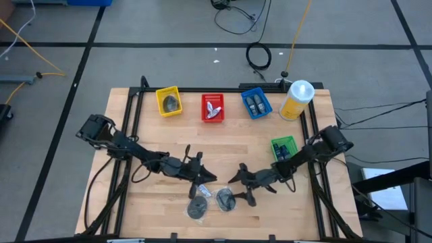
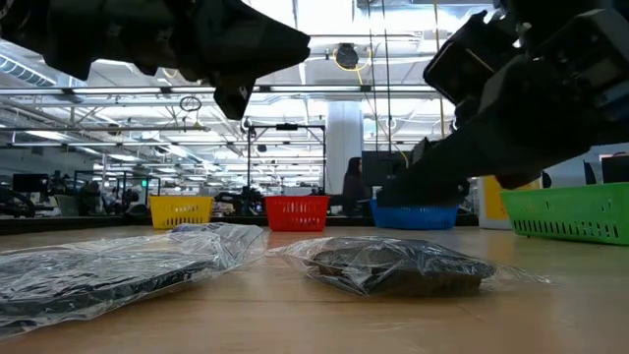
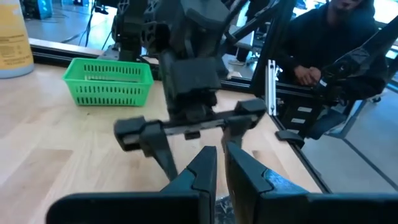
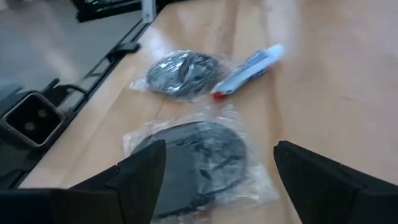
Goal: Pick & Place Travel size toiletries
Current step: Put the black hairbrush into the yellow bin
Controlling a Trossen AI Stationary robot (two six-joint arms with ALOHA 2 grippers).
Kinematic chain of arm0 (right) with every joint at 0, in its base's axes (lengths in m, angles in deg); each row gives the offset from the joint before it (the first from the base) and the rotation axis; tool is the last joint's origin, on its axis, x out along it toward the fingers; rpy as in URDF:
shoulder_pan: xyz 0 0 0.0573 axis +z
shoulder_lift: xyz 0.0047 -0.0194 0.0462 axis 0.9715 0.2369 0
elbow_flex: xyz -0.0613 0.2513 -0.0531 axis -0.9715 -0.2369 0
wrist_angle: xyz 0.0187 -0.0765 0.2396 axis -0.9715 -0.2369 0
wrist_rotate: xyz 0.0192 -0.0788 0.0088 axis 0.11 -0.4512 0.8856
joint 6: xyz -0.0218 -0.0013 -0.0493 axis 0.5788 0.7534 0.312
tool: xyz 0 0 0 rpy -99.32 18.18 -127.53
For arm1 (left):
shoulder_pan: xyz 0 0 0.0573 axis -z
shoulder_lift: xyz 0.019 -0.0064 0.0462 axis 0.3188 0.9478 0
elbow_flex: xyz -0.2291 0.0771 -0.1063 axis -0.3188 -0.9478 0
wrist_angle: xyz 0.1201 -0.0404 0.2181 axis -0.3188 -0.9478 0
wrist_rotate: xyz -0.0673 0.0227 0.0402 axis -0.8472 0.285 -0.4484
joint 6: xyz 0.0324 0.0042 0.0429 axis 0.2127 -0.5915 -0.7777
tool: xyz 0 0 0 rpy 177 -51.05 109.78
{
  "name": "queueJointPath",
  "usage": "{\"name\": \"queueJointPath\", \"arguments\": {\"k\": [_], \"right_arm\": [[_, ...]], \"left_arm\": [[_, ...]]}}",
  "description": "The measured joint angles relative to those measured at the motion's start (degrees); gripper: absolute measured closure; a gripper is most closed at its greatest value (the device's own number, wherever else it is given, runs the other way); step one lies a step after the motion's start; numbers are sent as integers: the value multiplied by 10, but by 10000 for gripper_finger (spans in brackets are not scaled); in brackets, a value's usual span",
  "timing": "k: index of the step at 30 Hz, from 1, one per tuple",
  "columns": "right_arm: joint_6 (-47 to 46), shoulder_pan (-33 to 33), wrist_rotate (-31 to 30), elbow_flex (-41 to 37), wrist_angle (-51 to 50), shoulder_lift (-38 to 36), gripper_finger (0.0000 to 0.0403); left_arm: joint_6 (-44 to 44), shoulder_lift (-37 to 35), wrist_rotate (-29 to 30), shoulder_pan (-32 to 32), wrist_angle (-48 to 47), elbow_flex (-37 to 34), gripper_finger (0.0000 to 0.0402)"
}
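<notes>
Two dark round items in clear plastic bags lie flat on the wood near the table's near edge: one (image 1: 198, 208) (image 4: 183, 73), the other (image 1: 225, 199) (image 4: 196, 152). A white tube with a red end (image 4: 249, 67) lies beside them. My left gripper (image 1: 204, 178) (image 3: 221, 174) hangs above the tube and bags, fingers shut and holding nothing. My right gripper (image 1: 241, 187) (image 4: 214, 177) is open. It hovers just right of the nearer bagged item, one finger on each side of it in its wrist view. In the low view both bags (image 2: 108, 265) (image 2: 393, 265) rest on the table below the arms.
Along the far side stand a yellow basket (image 1: 168, 101), a red basket (image 1: 212, 108) and a blue basket (image 1: 256, 103), each holding small items. A big yellow bottle (image 1: 297, 99) stands at the far right. A green basket (image 1: 284, 147) sits by the right arm. A person sits beyond the table's right side (image 3: 329, 37).
</notes>
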Motion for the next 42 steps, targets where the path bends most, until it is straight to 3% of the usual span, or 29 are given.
{"name": "queueJointPath", "arguments": {"k": [6, 16, 23, 36, 39, 42], "right_arm": [[19, -4, 29, 40, -1, 55, 125], [28, -12, 28, 57, -15, 83, 152], [34, -21, 29, 58, -30, 82, 202], [90, -23, 21, 56, -82, 22, 376], [107, -18, -17, 56, -131, -9, 398], [131, -9, -91, 56, -158, -37, 395]], "left_arm": [[-1, 0, 1, 0, -6, 0, 360], [1, 0, 2, -1, -38, 0, 266], [5, 0, 2, -6, -51, 0, 230], [36, 0, 3, -19, -30, 0, 260], [76, 0, 2, -33, -31, 0, 270], [124, 0, 3, -47, -39, 0, 274]]}}
